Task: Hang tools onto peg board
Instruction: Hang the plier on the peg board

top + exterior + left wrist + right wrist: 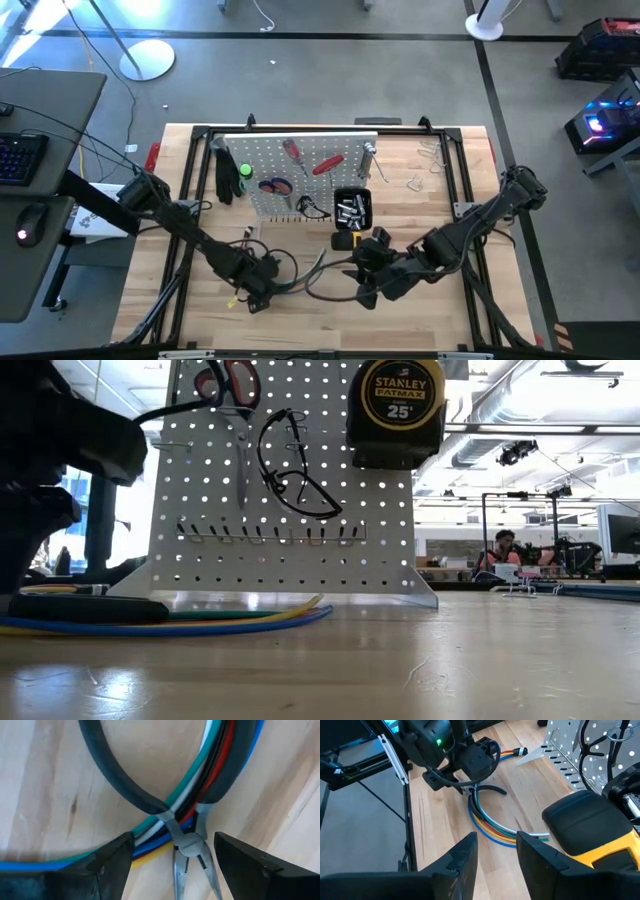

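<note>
From above, the left gripper (252,292) sits over the cable bundle (325,268) in front of the peg board (300,170); the right gripper (368,288) is nearby. In the left wrist view, its fingers (107,865) stand open astride black-handled pliers (187,837) lying on the cables. In the right wrist view, empty fingers (462,857) are parted.

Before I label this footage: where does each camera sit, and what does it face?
High: overhead, looking down on the white perforated peg board and both arms.
Low: table height, facing the board; a dark arm at its edge.
Left wrist: open left hand over black-handled pliers.
Right wrist: right hand, looking toward the left arm.
Wrist views share the curved coloured cable bundle.
</note>
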Robot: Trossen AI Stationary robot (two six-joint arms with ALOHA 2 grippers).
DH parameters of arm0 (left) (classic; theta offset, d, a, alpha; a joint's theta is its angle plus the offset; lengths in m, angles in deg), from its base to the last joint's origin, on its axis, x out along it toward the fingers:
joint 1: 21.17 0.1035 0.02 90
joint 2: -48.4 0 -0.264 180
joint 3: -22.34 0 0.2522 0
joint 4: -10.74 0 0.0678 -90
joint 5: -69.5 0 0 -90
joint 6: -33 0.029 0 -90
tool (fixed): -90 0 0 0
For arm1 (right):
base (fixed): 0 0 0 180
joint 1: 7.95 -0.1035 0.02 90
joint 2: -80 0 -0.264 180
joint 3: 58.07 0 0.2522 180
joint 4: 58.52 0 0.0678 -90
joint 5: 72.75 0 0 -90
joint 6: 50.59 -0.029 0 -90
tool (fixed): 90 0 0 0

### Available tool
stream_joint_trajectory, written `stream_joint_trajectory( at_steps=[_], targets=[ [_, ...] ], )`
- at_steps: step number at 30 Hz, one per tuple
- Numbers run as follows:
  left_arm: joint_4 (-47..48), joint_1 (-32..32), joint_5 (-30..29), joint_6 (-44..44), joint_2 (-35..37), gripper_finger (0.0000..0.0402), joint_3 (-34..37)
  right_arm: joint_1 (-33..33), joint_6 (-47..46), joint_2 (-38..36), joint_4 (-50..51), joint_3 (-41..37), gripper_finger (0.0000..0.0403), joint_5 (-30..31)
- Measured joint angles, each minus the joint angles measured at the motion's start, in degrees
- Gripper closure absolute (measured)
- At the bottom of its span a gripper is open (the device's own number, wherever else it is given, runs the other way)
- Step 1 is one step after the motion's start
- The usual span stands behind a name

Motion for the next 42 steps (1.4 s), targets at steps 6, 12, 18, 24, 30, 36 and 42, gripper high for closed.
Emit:
stream_joint_trajectory(
  at_steps=[6, 12, 18, 24, 30, 36, 42],
  targets=[
    [2.64, -0.17, 1.39, -0.29, -3.82, 0.0142, -0.57, 0.02, 0.02, 0.00, 0.78, 0.00, 0.0272, 1.05],
    [5.00, -0.15, -1.84, 2.40, -4.04, 0.0325, -0.41, 0.01, 0.02, 0.00, 1.88, 0.00, 0.0272, 2.30],
    [8.55, 0.10, -2.02, 3.44, -1.60, 0.0341, -2.82, 0.02, 0.02, 0.00, 2.41, 0.00, 0.0272, 2.88],
    [11.66, -1.00, -5.66, 4.25, 7.69, 0.0341, -5.00, 0.02, 0.02, 0.00, 2.87, 0.00, 0.0272, 2.88],
    [13.38, -2.57, -8.86, 5.74, 17.09, 0.0341, -4.89, -0.15, 0.04, -1.47, 2.91, 0.00, 0.0272, 2.64],
    [2.18, -3.20, -9.56, 11.81, 26.02, 0.0341, -4.79, -0.37, 5.06, -4.70, -1.11, 0.00, 0.0272, -1.71],
    [-19.42, -2.40, -10.66, 15.39, 31.54, 0.0341, -4.91, -0.34, 15.71, -5.90, -15.43, 0.00, 0.0268, -5.21]
  ],
)
